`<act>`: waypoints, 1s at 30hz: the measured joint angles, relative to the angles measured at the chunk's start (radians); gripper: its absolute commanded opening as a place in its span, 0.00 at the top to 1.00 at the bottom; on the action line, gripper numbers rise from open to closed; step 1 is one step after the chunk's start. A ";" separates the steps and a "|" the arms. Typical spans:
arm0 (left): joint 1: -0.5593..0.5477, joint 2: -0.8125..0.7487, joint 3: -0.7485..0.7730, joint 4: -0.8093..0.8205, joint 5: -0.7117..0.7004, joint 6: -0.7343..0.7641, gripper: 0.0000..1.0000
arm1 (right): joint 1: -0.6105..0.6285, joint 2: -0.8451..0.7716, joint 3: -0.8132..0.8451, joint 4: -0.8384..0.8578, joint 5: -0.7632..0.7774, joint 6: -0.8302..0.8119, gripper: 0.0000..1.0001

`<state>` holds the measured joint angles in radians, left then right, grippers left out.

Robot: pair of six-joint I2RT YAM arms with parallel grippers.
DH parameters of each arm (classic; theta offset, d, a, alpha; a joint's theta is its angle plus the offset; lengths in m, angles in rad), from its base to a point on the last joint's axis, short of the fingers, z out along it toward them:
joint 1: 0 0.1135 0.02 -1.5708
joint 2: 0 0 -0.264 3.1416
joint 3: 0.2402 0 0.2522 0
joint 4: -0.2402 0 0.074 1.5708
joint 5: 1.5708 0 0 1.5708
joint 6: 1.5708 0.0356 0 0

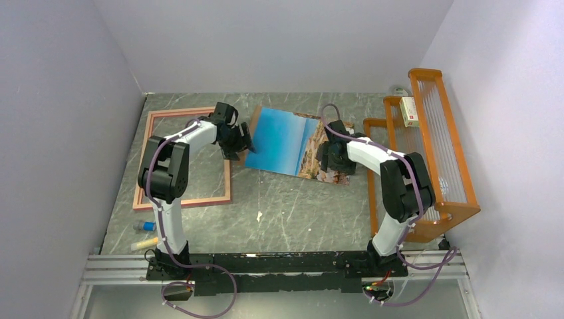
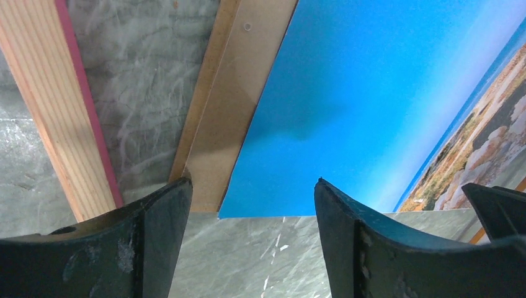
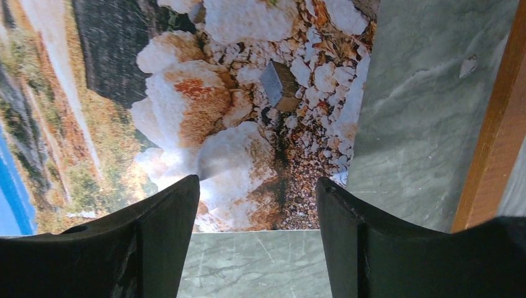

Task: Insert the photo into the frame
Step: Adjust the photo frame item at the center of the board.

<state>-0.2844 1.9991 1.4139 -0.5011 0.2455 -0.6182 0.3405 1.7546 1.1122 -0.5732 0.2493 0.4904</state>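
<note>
Photo (image 1: 286, 141): face up, flat, skewed on the table (image 1: 292, 219), mid-back between the arms. A brown backing board (image 2: 229, 105) shows along its left edge.
Frame (image 1: 199, 201): flat to the left, wood side up. Its right rail is just beside the board, with a strip of bare table between the rails.
Left gripper (image 1: 237, 149): jaws apart, holding nothing, over the photo's near-left corner.
Right gripper (image 1: 330, 159): jaws apart, holding nothing, over the rocky near-right corner.
Narrow table gap between the photo's right edge and the orange rack (image 1: 459, 211). Open table in front of the photo, except for a small white scrap (image 1: 259, 216).
</note>
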 measured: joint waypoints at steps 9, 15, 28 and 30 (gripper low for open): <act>0.000 0.010 0.007 0.010 -0.004 0.060 0.18 | -0.027 0.010 -0.014 0.014 -0.044 0.000 0.25; 0.000 0.023 0.023 0.011 0.006 0.107 0.18 | -0.040 0.022 -0.014 0.025 -0.066 -0.002 0.22; 0.023 0.074 0.089 -0.019 0.101 0.185 0.25 | -0.057 0.033 -0.012 0.034 -0.111 -0.011 0.18; 0.037 0.080 0.090 -0.020 0.133 0.180 0.26 | -0.063 0.033 -0.012 0.039 -0.125 -0.016 0.18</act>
<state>-0.2474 2.0789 1.5043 -0.5213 0.3782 -0.4381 0.2779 1.7878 1.1004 -0.5343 0.1246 0.4744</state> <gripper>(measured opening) 0.749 0.811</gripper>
